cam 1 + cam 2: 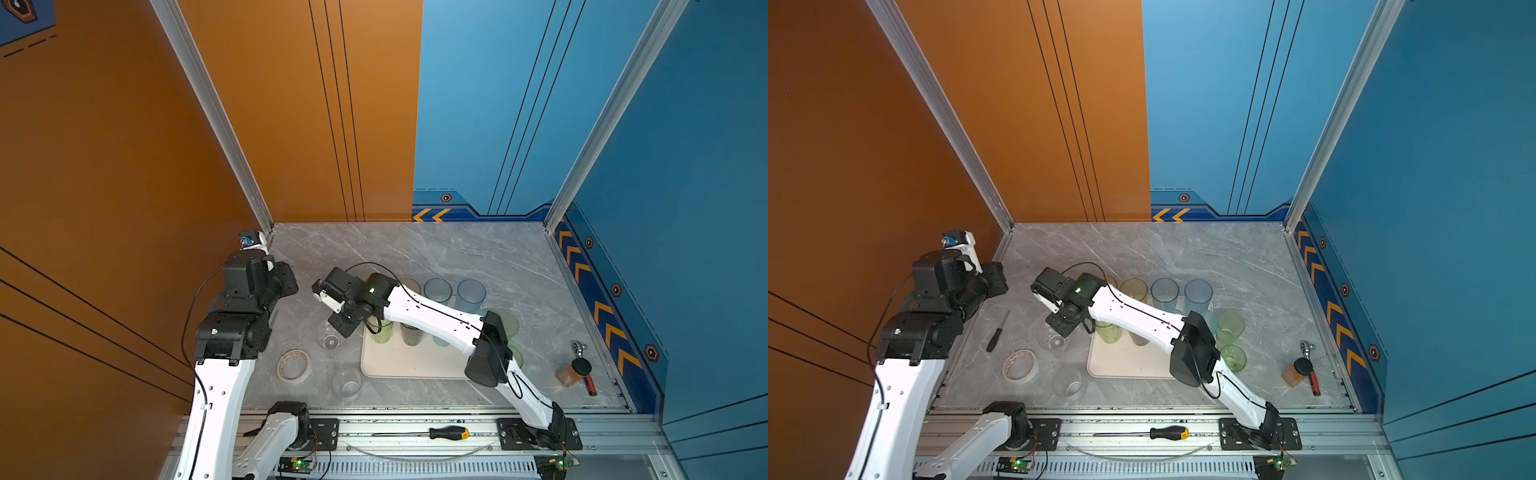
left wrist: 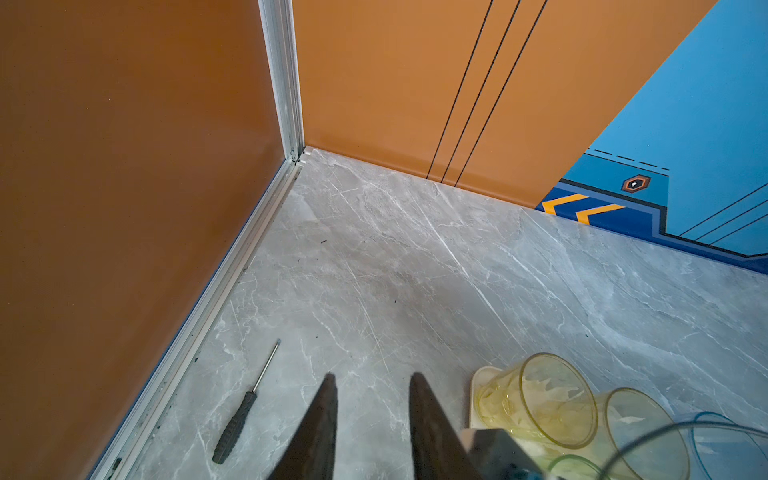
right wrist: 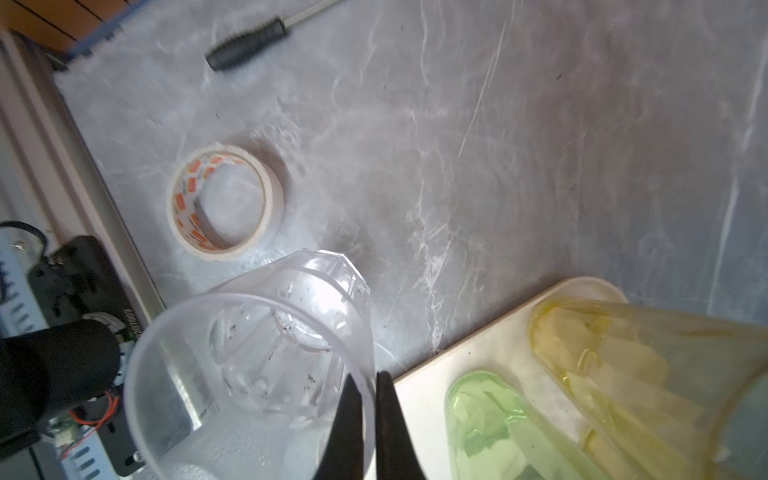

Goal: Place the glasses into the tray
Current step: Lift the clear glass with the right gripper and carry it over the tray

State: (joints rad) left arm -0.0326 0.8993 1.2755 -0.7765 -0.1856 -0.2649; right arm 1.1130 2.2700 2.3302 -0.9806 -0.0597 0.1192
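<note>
The bench (image 1: 457, 257) is a grey marble-patterned slab filling the lower middle of both top views, its far half bare. A cream tray (image 1: 399, 365) lies flat near the bottom centre. Just left of the tray's upper corner is a clear glass (image 1: 330, 338); whether its base rests on the slab cannot be told. Below it stands a second clear glass (image 1: 347, 384), with a tape roll (image 1: 294, 365) lying flat to its left. A small screwdriver (image 1: 998, 332) lies further left. At lower right stand a brown jar (image 1: 573, 372) and, touching it, a red-handled tool (image 1: 590, 384).
</note>
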